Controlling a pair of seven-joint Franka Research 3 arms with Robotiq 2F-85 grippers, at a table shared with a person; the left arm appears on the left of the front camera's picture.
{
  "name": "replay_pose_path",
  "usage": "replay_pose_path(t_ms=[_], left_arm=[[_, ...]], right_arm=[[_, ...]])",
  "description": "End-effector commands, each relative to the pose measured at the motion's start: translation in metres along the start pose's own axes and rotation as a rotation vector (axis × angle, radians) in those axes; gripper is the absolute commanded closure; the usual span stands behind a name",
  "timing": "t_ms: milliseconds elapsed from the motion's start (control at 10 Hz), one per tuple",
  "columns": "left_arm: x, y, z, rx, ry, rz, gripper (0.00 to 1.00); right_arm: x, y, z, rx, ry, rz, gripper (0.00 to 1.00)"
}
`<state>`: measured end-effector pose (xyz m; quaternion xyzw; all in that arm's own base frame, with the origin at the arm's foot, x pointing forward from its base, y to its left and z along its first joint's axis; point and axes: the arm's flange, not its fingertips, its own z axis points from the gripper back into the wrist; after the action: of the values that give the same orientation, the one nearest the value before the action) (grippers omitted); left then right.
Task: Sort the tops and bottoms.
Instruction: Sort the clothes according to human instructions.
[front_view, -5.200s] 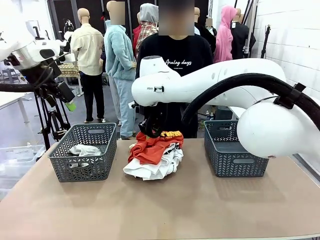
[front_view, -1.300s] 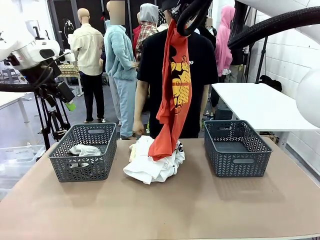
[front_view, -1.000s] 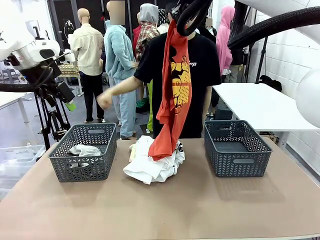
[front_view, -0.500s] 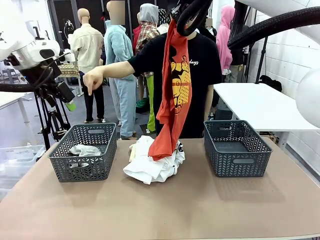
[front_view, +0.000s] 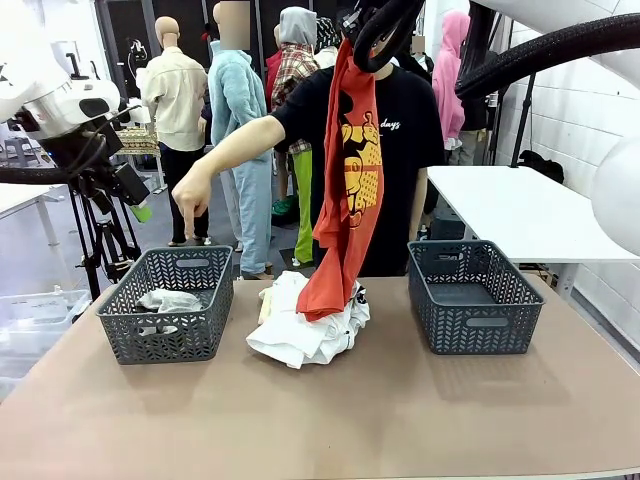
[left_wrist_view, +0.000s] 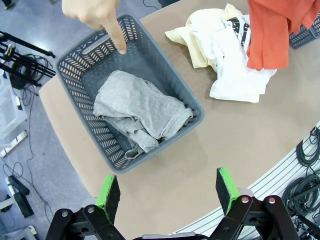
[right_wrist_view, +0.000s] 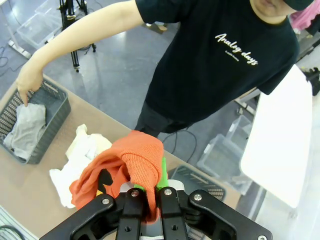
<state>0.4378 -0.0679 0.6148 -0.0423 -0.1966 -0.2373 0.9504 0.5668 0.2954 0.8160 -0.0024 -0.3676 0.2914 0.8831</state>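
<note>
A red-orange T-shirt (front_view: 350, 170) with a yellow-black graphic hangs high above the table's middle, its hem brushing the pile below. My right gripper (right_wrist_view: 149, 186) is shut on its bunched top (right_wrist_view: 142, 160). The pile holds a white T-shirt (front_view: 300, 335) with black lettering and a pale yellow garment (left_wrist_view: 187, 32). My left gripper (left_wrist_view: 167, 189) stands open high over the left basket (left_wrist_view: 172, 87), above the table's left part. The person's hand (front_view: 190, 195) points a finger (left_wrist_view: 116, 37) down into that basket.
A grey garment (left_wrist_view: 140, 112) lies in the left basket (front_view: 215, 320). The right grey basket (front_view: 470, 320) holds nothing. The person in a black T-shirt (right_wrist_view: 215, 65) stands behind the table. A white table (front_view: 520, 205) is at the back right.
The person's arm has swung out to the left and dropped, so the hand now points down at the left basket. My left arm has stayed still, while my right arm has risen and lifted the T-shirt.
</note>
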Motion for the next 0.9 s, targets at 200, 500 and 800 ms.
replay_pose_path(t_ms=[200, 500, 800], left_arm=[[-0.0013, 0.0000, 0.0004, -0.012, -0.003, 0.011, 0.00], [-0.0013, 0.0000, 0.0004, -0.012, -0.003, 0.011, 0.00], [-0.0013, 0.0000, 0.0004, -0.012, -0.003, 0.011, 0.00]], right_arm=[[-0.0019, -0.0001, 0.0040, -0.002, 0.002, -0.008, 1.00], [-0.0019, -0.0001, 0.0040, -0.002, 0.002, -0.008, 1.00], [-0.0019, -0.0001, 0.0040, -0.002, 0.002, -0.008, 1.00]])
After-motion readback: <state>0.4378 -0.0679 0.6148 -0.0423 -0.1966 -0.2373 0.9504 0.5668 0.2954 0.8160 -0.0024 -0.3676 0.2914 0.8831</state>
